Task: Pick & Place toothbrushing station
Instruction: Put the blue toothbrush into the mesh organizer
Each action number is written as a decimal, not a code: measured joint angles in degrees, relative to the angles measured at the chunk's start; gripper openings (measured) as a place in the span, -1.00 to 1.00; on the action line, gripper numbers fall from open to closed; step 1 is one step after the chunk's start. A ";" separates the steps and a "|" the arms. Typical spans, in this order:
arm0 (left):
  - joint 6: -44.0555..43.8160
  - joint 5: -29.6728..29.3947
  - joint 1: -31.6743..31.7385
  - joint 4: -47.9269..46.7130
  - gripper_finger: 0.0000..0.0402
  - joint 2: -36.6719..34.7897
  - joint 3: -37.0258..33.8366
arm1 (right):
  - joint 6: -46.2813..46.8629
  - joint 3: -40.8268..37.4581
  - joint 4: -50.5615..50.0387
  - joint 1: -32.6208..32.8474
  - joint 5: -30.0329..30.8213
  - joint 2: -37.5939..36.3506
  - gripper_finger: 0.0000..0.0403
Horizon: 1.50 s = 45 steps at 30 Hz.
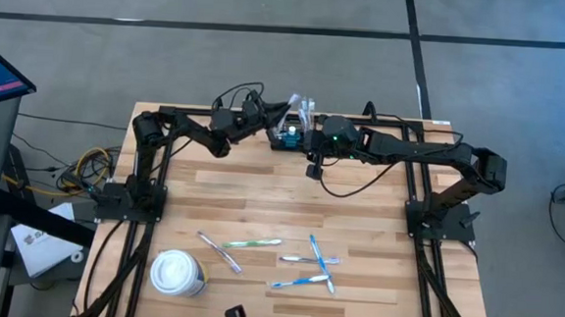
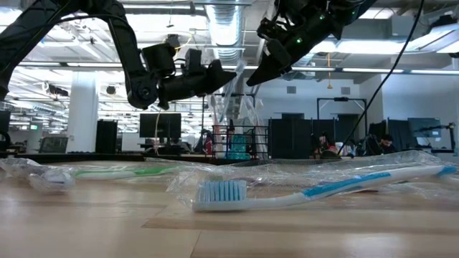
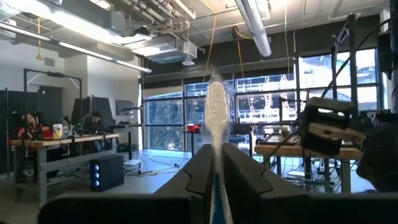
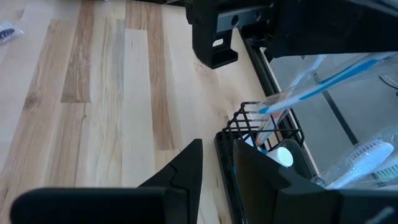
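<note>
Both arms reach inward over the far edge of the tabletop point(image 1: 357, 222) and meet above the black wire-mesh toothbrushing station point(image 1: 289, 137). The left tool point(image 1: 283, 112) is raised level, its fingers point(image 3: 202, 171) clamped on a wrapped toothbrush point(image 3: 217, 112) that stands upright between them. The right tool point(image 1: 314, 153) angles down beside the station, its fingers point(image 4: 186, 165) slightly apart and holding nothing. More wrapped toothbrushes point(image 1: 311, 262) and a white lidded cup point(image 1: 177, 272) lie near the front.
</note>
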 joint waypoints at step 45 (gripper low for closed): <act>0.05 -0.04 0.07 -5.70 -0.85 -0.87 -2.00 | 0.01 0.00 0.02 0.18 -0.02 0.02 -0.59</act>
